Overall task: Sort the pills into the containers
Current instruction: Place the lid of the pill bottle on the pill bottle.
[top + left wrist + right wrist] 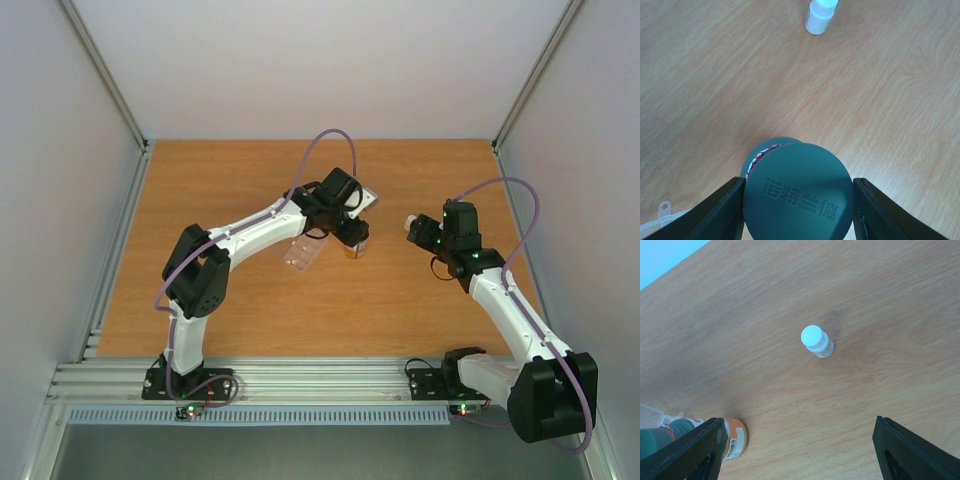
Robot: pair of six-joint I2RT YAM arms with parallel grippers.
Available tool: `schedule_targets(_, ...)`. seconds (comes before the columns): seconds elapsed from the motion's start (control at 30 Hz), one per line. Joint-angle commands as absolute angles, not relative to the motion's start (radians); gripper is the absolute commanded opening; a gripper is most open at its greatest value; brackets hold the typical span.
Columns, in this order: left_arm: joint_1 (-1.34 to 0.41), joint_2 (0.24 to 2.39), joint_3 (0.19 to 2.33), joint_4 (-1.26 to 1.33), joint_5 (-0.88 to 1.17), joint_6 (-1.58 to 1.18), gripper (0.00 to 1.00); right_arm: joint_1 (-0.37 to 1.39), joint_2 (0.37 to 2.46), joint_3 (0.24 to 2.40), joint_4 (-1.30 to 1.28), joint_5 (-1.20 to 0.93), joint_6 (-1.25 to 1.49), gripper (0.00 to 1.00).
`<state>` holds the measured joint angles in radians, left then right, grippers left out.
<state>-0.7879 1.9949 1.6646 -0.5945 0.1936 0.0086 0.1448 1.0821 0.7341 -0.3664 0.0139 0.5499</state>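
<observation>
- Left gripper is clamped on a green-capped bottle, with one finger flat against each side of the cap. The cap faces straight back at the wrist camera, so the bottle's long axis runs along the fingers.
- From the right wrist it's the same bottle lying sideways across the frame: cap to the left, orange-labelled body to the right.
- The clear pill box sits on the bench just beside the left gripper, on its left, and the arm partly covers it. Its long axis looks diagonal, near-left to far-right, but it's small and see-through from above, so I'm not sure.
- The pills are too tiny to make out in any view.
- Right gripper is spread wide and holding nothing. It hangs over a small white-capped bottle that stands upright on the bench, cap up, apart from the green-capped one.
</observation>
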Motion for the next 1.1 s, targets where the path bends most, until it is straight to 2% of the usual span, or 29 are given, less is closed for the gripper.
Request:
schedule_targets(0.0, -0.798, 1.984, 1.618, -0.548, 0.203, -0.016, 0.51, 0.14, 1.065, 0.729, -0.364, 0.011, 0.553, 0.82)
schedule_targets(0.4, -0.798, 1.934, 1.531, -0.443, 0.144, -0.04, 0.52, 0.14, 1.074, 0.73, -0.357, 0.011, 0.55, 0.82)
schedule_targets(1.07, -0.799, 1.907, 1.525, -0.422, 0.124, -0.044, 0.52, 0.14, 1.075, 0.726, -0.356, 0.011, 0.552, 0.82)
